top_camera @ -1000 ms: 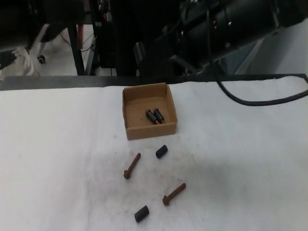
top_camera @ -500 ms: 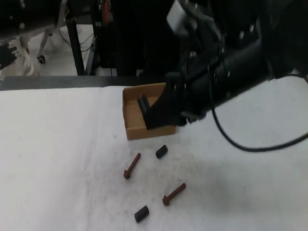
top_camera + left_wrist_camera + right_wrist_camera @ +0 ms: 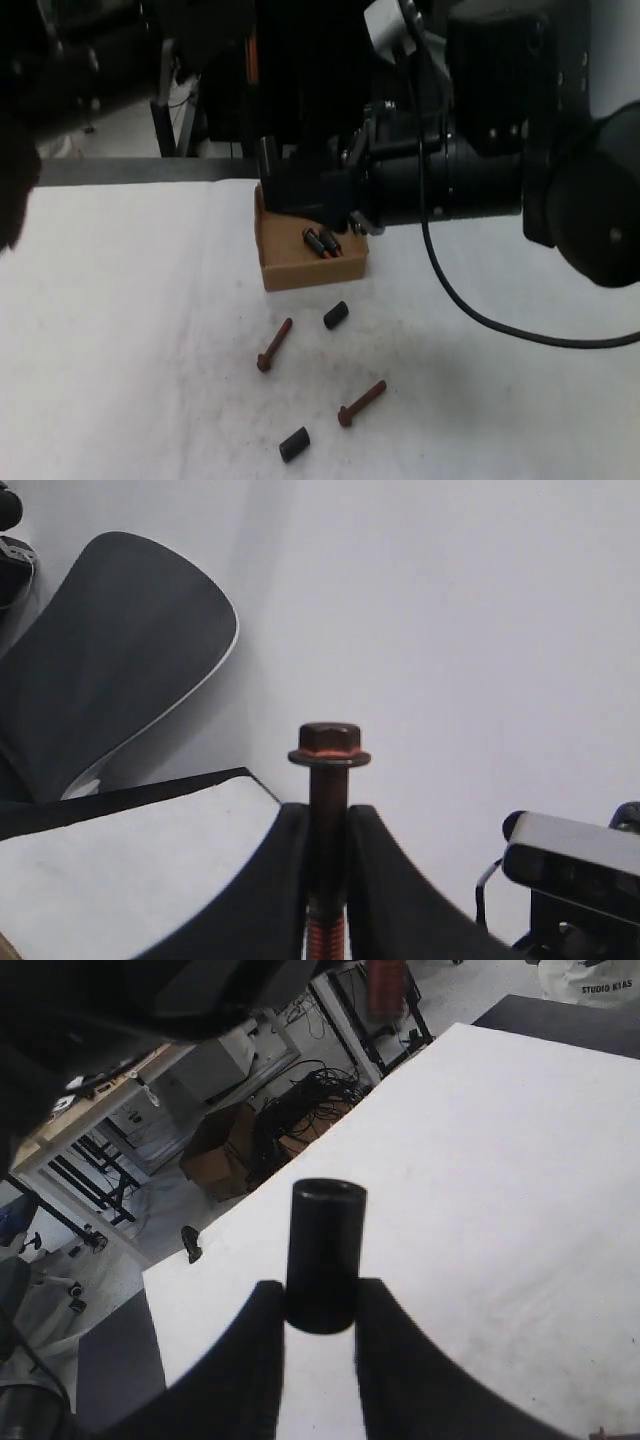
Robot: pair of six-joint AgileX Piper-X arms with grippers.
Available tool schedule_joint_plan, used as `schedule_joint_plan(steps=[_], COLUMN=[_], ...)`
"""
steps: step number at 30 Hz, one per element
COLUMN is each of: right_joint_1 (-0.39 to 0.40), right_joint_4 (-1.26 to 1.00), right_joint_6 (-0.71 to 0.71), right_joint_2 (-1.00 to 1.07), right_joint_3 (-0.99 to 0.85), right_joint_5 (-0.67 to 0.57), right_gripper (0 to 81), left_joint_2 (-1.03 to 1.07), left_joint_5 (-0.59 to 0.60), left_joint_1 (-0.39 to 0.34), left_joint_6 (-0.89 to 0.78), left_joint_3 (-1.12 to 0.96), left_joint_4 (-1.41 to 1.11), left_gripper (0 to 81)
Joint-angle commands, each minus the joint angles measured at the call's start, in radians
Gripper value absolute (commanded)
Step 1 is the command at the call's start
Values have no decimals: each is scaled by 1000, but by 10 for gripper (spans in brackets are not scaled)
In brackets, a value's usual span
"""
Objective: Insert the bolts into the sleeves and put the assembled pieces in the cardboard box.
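Bolts first: one reddish-brown bolt (image 3: 329, 748) is clamped in the left gripper (image 3: 328, 818). Its shank is pinched between the two dark fingers (image 3: 285, 850), the flanged hex head sticks out past the tips, and a bit of thread shows farther down between them. It's held up off the bench with just pale wall behind it.

The right gripper (image 3: 322, 1305) is closed on a black sleeve (image 3: 326, 1230). It grabs the sleeve by one end, so the open end pokes out beyond the fingertips, and the white bench cover lies below.

Over on the bench, the cardboard box (image 3: 310, 270) sits toward the far middle of the white cloth (image 3: 120, 330). Two assembled pieces (image 3: 322, 241) are lying side by side inside it, toward its right near corner. A big dark arm (image 3: 450, 190) comes in from the right and hangs over the far part of the box; can't tell which side it belongs to.

Nearer than the box, four loose parts are spread out, none touching:
- a far sleeve (image 3: 336, 315), just near of the box's front wall
- a left bolt (image 3: 273, 345), lying slanted, left of that sleeve
- a right bolt (image 3: 361, 403), nearer and to the right, also slanted
- a near sleeve (image 3: 294, 444), close to the near edge
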Motion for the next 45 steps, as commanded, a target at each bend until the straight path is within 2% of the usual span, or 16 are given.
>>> schedule_joint_plan(steps=[1,12,21,27,45], right_joint_1=[-8,-32,-37,-37,-37], right_joint_4=[-30,-91,-170,-171,-277], right_joint_6=[2,5,27,42,113], right_joint_2=[-13,-13,-11,8,11], right_joint_3=[20,65,65,65,65], right_joint_5=[-14,-14,-31,-37,-43], right_gripper=[8,8,8,8,8], left_joint_2=[10,11,11,11,11], left_joint_5=[13,16,102,102,102], left_joint_1=[-4,-4,-4,-11,-11], left_joint_6=[-69,-49,-54,-93,-93], left_joint_3=[44,68,68,68,68], left_joint_4=[-133,-168,-198,-267,-272], left_gripper=[2,2,2,2,2])
